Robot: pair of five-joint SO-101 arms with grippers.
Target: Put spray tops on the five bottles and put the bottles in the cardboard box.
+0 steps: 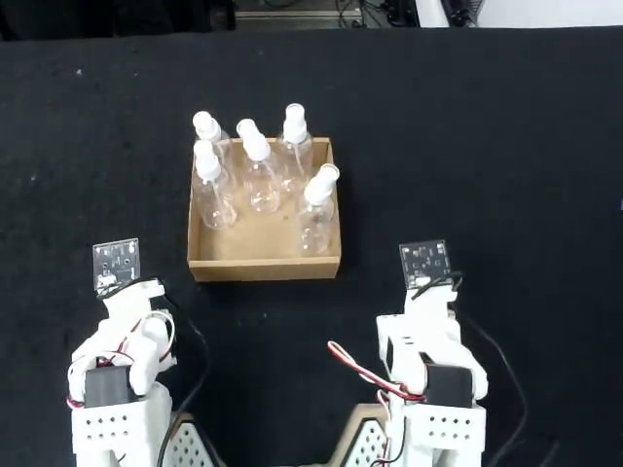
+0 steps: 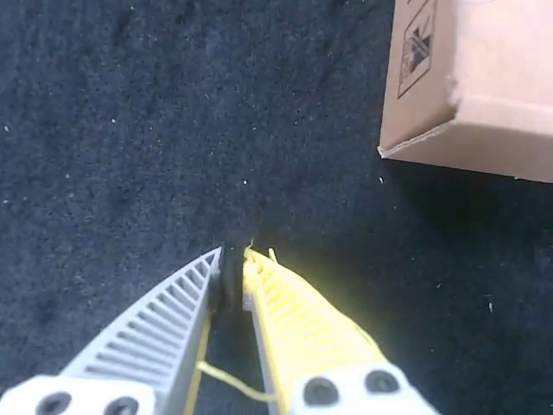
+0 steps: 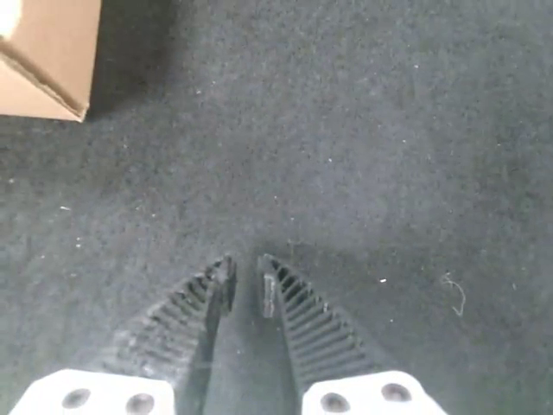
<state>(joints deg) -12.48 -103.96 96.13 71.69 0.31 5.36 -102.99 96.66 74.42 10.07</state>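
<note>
Standing capped in the cardboard box (image 1: 263, 265), the five bottles (image 1: 261, 185) look done. Left tool (image 2: 232, 264) and right tool (image 3: 246, 277) sit closed, empty; nothing remains.

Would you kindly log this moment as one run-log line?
bottles: five, spray tops on, in cardboard box | left tool: empty, over table near box | right tool: empty, over table near box | task: looks done

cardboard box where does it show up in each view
High view: the box sits mid-picture on the black mat, with the bottles inside.
Left wrist view: one near corner, beyond the left gripper.
Right wrist view: the other near corner, beyond the right gripper.
Shared landmark: the black mat under it.
</note>
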